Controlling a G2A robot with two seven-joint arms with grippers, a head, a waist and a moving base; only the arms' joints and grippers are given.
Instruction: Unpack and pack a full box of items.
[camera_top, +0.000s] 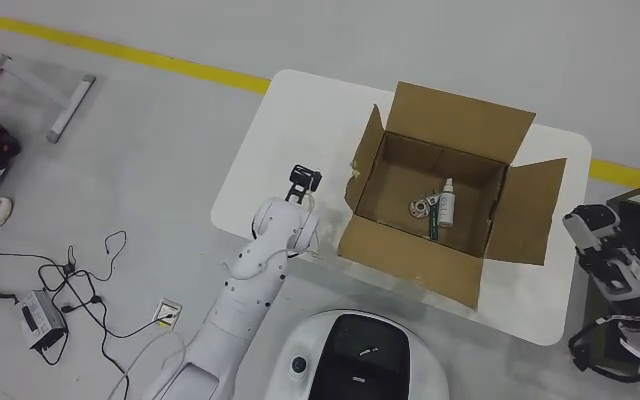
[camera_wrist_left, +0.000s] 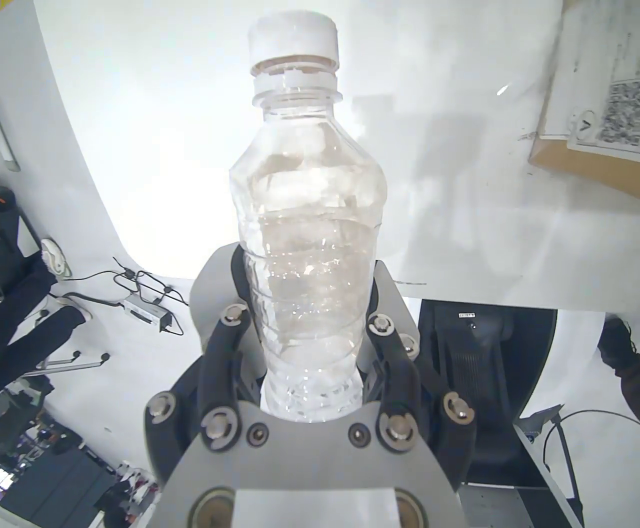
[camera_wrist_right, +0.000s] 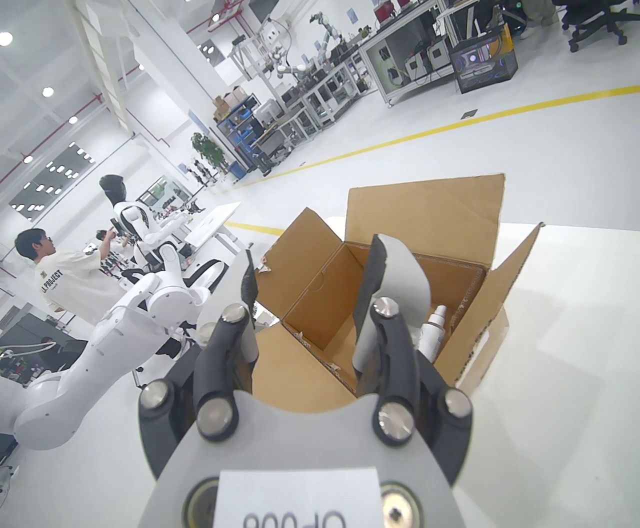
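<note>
Left wrist view: L gripper (camera_wrist_left: 307, 280) jaws squeezed tight on a clear bottle (camera_wrist_left: 305, 200), low on its body, white cap sticking out past the tips. R gripper (camera_wrist_right: 320, 280) jaws apart; box (camera_wrist_right: 425, 220) flaps up, just past the tips, w/ a small spray (camera_wrist_right: 432, 330) inside.

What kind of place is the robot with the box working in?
Probably a big robot lab or workshop hall. Another white robot stands in the background, long workbenches are loaded with machines, and a yellow line is painted across the floor.
</note>
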